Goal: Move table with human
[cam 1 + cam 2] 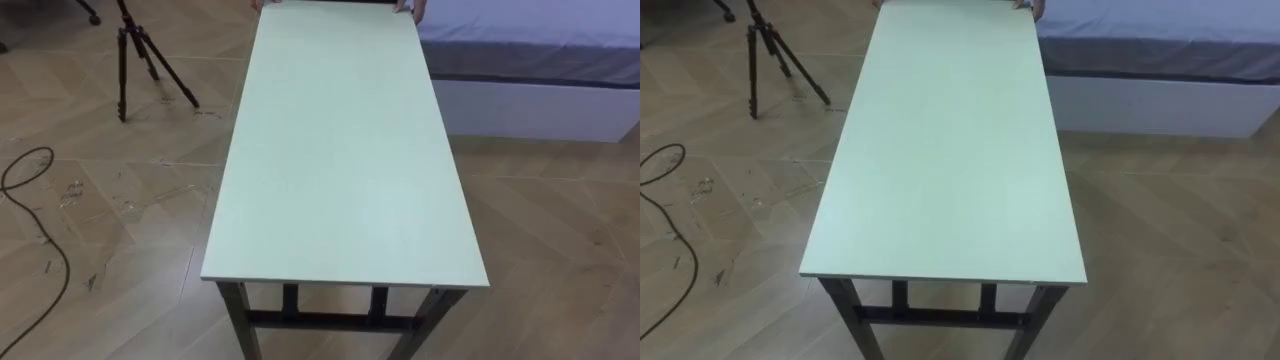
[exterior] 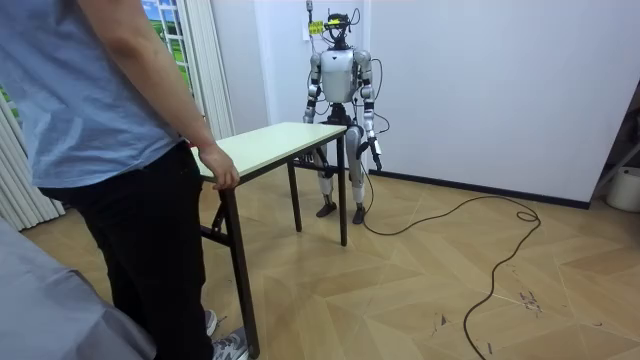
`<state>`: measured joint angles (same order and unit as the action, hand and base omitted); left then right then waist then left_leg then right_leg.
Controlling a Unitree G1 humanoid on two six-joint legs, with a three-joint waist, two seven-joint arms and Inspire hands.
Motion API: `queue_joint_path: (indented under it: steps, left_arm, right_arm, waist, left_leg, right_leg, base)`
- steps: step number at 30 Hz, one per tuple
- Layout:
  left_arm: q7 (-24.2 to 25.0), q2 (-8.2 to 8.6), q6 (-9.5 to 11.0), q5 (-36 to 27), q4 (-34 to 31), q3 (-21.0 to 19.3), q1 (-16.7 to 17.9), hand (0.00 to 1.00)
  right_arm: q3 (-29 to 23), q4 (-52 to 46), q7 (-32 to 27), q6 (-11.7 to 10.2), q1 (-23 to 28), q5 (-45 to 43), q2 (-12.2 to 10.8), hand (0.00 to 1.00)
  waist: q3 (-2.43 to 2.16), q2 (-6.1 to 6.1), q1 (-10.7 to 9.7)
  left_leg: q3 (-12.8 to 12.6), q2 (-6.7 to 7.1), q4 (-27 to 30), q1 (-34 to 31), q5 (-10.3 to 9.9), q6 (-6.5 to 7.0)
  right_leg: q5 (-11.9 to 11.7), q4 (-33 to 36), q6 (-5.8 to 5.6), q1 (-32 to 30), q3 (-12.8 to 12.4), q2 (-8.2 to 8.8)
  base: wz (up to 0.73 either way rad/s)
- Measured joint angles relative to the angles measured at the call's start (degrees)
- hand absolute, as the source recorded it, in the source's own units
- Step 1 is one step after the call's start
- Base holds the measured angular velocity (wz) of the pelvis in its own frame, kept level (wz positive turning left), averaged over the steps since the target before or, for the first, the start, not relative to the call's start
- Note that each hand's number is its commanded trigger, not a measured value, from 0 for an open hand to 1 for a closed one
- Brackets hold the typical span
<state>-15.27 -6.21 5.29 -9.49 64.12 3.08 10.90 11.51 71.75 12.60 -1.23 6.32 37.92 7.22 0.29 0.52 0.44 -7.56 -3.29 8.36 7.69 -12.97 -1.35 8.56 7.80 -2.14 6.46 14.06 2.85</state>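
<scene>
A long table (image 1: 340, 150) with a pale green top and dark metal legs stands lengthwise before me; its near end is in the lower part of the eye views. In the room view I stand upright at the table's (image 2: 270, 140) far end, facing it. My left hand (image 2: 376, 150) hangs low beside my body, off the table. My right arm drops behind the table's corner. A person stands at the other end with one hand (image 2: 222, 172) over the tabletop's edge. The person's fingertips (image 1: 405, 8) rest on the far corners in the eye views.
A black tripod (image 1: 135, 55) stands on the wood floor left of the table. A bed (image 1: 530, 60) with a grey-blue cover lies to the far right. A dark cable (image 1: 40, 230) loops over the floor at the left. A white wall is behind me.
</scene>
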Motion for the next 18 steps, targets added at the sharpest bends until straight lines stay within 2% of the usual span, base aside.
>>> queue_joint_path:
  steps: [8,11,15,18]
  left_arm:
    - [1.5,-0.01,-0.1,0.0,0.0,0.2,-0.2,0.00]
    - [2.5,-0.19,-0.7,-0.6,0.0,0.1,-0.4,0.00]
    - [4.9,-0.32,-1.2,-5.0,0.0,0.3,-0.5,0.00]
    - [7.7,-0.30,-1.2,-11.6,0.1,0.2,-0.5,0.00]
  right_arm:
    - [0.0,-0.3,-0.4,0.0,-0.1,0.0,0.2,0.00]
    - [0.0,-0.3,-0.4,0.0,-0.1,0.3,0.2,0.00]
    - [-0.7,0.3,0.4,0.0,-0.1,0.6,0.2,0.00]
    - [-3.4,0.9,2.2,0.1,-0.1,0.5,0.2,0.00]
  waist:
    - [-0.05,-0.38,0.0]
    - [-0.06,-0.42,-0.1]
    - [-0.06,-0.37,-0.1]
    - [-0.03,-0.39,-0.1]
  left_leg:
    - [-0.5,-0.01,-0.1,-0.2,0.0,0.00]
    - [-0.7,-0.01,-0.1,-0.2,0.0,0.00]
    - [-0.7,-0.02,-0.1,-0.1,0.0,0.00]
    - [-0.9,-0.03,0.0,-0.2,0.0,0.00]
  right_leg:
    - [0.0,0.1,0.00,-0.6,-0.6,-0.04]
    - [0.0,0.1,0.01,-0.7,-0.9,-0.04]
    - [0.0,0.1,0.01,-0.6,-1.2,-0.04]
    - [0.0,0.3,0.01,-0.8,-1.2,-0.04]
  base:
    - [-0.03]
    - [-0.03]
    - [0.00]
    - [-0.02]
